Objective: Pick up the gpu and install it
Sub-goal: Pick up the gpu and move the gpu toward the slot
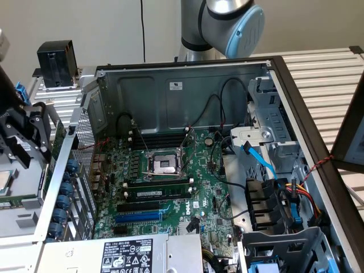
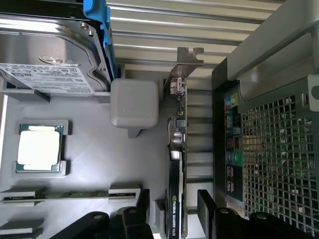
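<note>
Your end effector (image 2: pixel 174 194) hangs over the grey parts tray (image 2: pixel 99 164) with its two black fingers (image 2: pixel 143 201) apart, one on each side of the gpu (image 2: pixel 176 134). You can see a gap between each finger and the card, so nothing is clamped. The gpu stands on edge in the tray, with its silver bracket (image 2: pixel 185 59) at the end away from the fingers and its black shroud nearest them. It sits just beside the meshed outer wall of the computer case (image 2: pixel 269 149). In the same tray you have a processor (image 2: pixel 40 148) lying flat, a memory stick (image 2: pixel 70 195) in its slot, and a hard drive (image 2: pixel 47 55) in a blue carrier. In the exterior view the case lies open on the slatted counter (image 1: pixel 324 74) with its motherboard (image 1: pixel 170 182) exposed, and the tray is at the exterior view's left of it.
</note>
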`<state>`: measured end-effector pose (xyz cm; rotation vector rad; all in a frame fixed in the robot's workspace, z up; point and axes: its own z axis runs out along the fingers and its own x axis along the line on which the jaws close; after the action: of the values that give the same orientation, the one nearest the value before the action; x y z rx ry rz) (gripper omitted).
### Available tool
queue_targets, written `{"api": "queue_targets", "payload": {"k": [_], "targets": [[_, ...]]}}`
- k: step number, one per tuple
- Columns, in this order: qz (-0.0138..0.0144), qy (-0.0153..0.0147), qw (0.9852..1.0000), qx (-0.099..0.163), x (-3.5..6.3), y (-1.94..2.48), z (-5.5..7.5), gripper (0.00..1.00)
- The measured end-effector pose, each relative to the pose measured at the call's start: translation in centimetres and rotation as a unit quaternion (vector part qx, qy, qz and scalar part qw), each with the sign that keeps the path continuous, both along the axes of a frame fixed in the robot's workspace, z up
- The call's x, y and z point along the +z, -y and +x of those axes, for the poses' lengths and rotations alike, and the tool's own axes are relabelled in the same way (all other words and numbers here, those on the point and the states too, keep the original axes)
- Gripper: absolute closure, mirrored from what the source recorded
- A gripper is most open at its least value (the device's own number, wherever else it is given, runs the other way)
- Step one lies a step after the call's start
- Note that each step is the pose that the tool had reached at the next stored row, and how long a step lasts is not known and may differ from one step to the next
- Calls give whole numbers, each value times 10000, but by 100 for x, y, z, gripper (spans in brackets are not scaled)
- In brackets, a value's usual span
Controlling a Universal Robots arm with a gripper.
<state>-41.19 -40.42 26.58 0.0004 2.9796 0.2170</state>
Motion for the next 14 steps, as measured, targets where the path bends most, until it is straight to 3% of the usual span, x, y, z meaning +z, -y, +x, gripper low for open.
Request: {"api": "queue_targets", "payload": {"k": [3, 4, 7, 9, 10, 12, 14], "targets": [[5, -1, 10000, 32, -16, 0, 57, 49], [23, -3, 10000, 32, -21, 0, 83, 49], [105, -20, 9999, 32, -39, 0, 89, 49], [176, -44, 9998, 26, -44, 1, 89, 49], [191, -53, 9998, 14, -48, 1, 89, 49], [188, -57, 9998, -17, -53, 1, 89, 49], [127, -56, 9999, -46, -62, 2, 88, 49]]}}
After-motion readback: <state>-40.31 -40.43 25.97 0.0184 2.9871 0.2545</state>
